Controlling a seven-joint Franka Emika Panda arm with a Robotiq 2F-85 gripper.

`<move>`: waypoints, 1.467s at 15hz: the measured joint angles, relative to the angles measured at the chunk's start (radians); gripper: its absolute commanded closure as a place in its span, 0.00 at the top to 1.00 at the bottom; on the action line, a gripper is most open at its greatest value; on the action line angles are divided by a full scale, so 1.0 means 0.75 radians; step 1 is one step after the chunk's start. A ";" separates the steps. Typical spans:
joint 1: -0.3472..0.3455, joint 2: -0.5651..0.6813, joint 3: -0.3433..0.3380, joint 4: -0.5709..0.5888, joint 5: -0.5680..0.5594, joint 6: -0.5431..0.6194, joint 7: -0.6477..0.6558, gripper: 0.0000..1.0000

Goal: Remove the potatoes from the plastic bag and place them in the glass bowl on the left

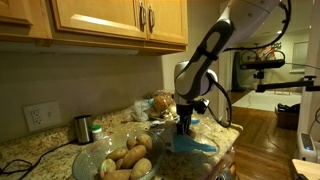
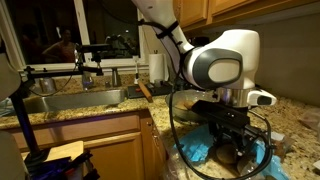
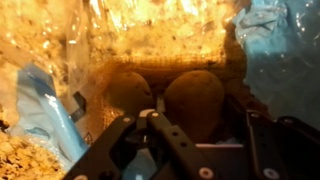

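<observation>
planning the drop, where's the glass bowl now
In an exterior view the glass bowl sits low on the counter, just left of the gripper and blue plastic bag, with potatoes already in it.

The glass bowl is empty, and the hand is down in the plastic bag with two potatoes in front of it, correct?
Not quite. The glass bowl is not empty: an exterior view shows several potatoes in it. The rest holds: the hand is down in the plastic bag, and the wrist view shows two potatoes in front of it.
</observation>
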 measured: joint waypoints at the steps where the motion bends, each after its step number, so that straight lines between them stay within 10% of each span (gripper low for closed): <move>1: -0.004 0.000 0.003 0.000 0.002 0.000 -0.006 0.34; 22: -0.030 -0.225 0.009 -0.115 0.020 -0.212 -0.119 0.34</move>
